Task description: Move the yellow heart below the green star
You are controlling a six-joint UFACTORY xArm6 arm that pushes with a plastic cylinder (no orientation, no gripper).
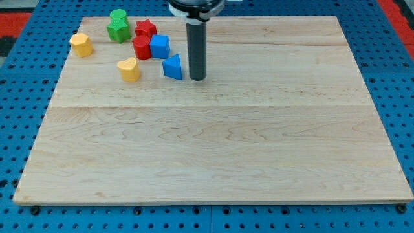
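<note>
Pale wooden board (213, 149) on blue pegboard (19, 129) — my tip (197, 79) just right of blue triangle (173, 67); no gripper here.

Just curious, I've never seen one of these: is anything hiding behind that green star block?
Behind the green star, toward the view's top, a green round block pokes out. Its lower part is covered by the star, so whether they touch cannot be told.

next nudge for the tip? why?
Probably swing my tip around to the view's right of the yellow heart, passing below the blue triangle that sits between them. The heart lies right of and below the green star, so it needs a leftward push.
</note>
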